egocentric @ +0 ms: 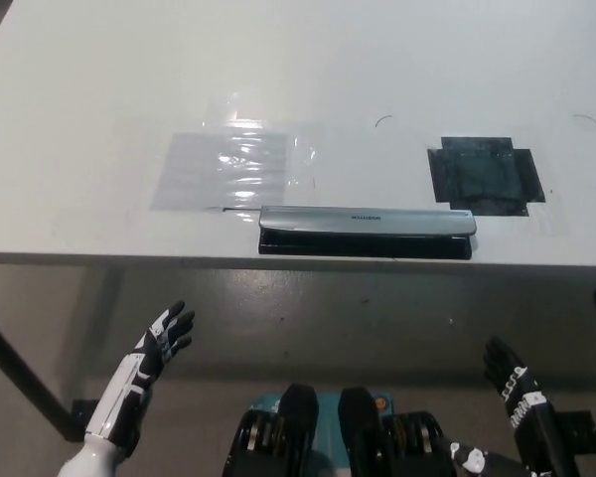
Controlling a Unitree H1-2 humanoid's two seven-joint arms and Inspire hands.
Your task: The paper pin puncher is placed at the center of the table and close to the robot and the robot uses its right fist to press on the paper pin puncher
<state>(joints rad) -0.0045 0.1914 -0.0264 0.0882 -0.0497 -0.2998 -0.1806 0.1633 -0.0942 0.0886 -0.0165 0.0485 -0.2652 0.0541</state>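
The paper pin puncher (366, 232), a long silver bar on a black base, lies along the table's near edge at the centre. My black right hand (515, 393) hangs low at the bottom right, below the table edge and well clear of the puncher, fingers spread and holding nothing. My white left hand (159, 343) rests at the lower left, also below the table, open with fingers apart.
The white table (298, 70) carries a clear plastic sheet (228, 167) left of the puncher and a black taped patch (485, 175) to its right. A dark table leg (15, 378) runs down at the far left.
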